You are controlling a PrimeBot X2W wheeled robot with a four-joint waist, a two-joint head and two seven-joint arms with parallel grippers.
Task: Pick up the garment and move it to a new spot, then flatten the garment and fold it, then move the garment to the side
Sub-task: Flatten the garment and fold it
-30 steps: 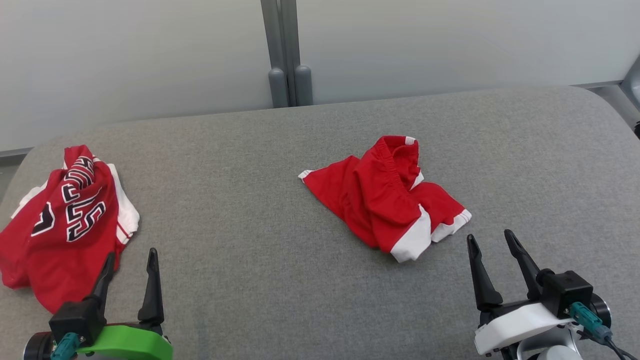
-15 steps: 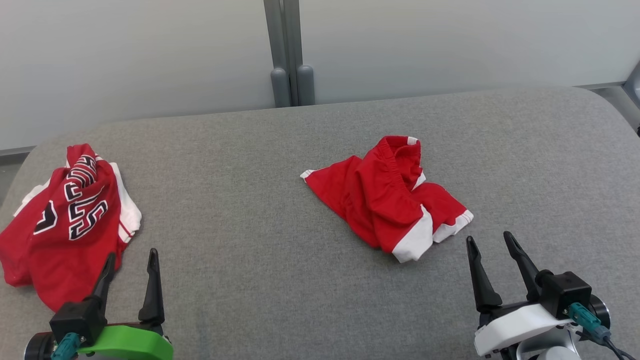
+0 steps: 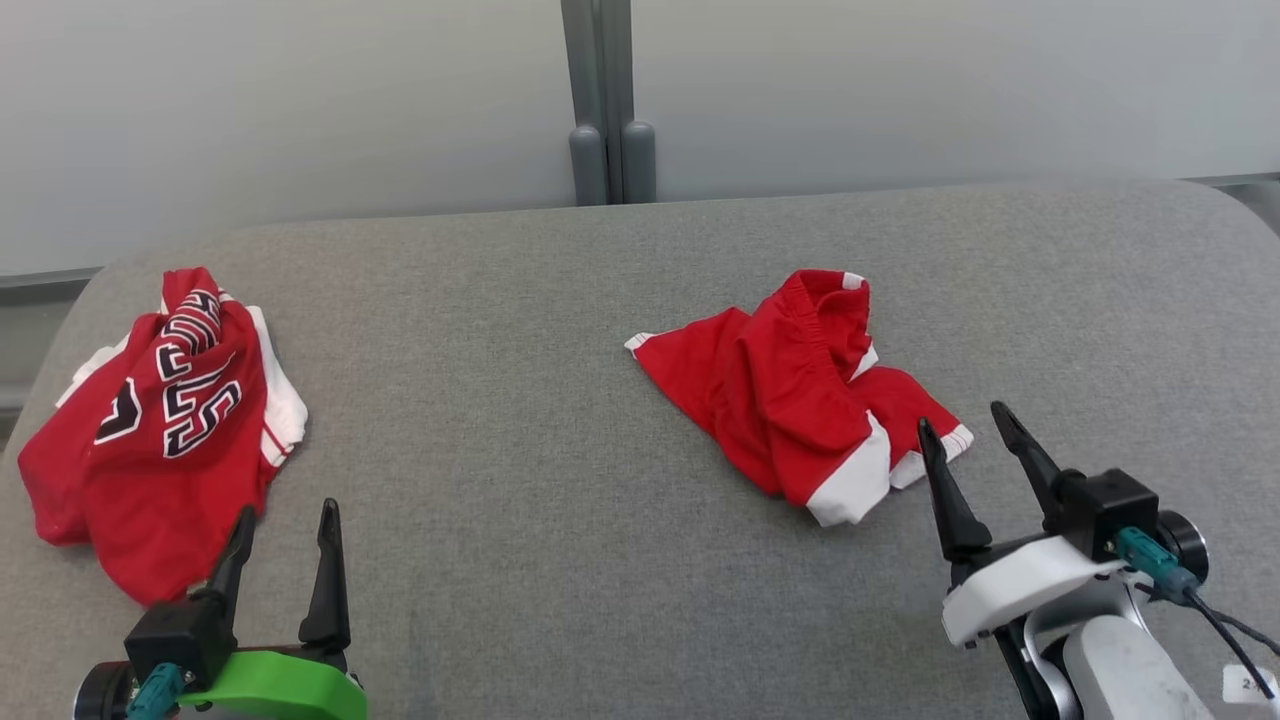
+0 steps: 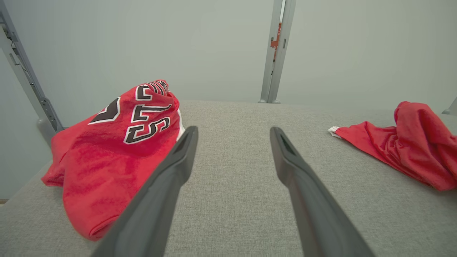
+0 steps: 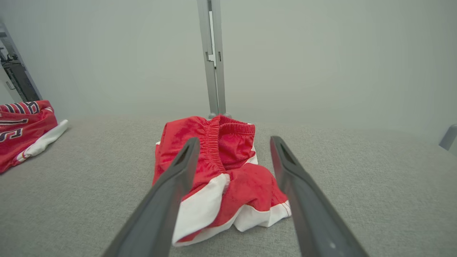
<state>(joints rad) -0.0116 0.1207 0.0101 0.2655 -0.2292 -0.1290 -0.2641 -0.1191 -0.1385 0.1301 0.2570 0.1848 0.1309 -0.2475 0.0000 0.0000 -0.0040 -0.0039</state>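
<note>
While left gripper (image 3: 287, 507) and right gripper (image 3: 960, 414) gape, jersey (image 3: 160, 420) lies apart from shorts (image 3: 790, 390)

A crumpled red jersey (image 3: 150, 430) with black, white-edged lettering and white trim lies heaped near the left end of the grey fabric-covered surface (image 3: 500, 380), close to its rounded corner. Behind the surface stands a pale, plain wall (image 3: 300, 100), split by a grey vertical post (image 3: 610, 90) whose two rounded feet meet the surface's far edge.
</note>
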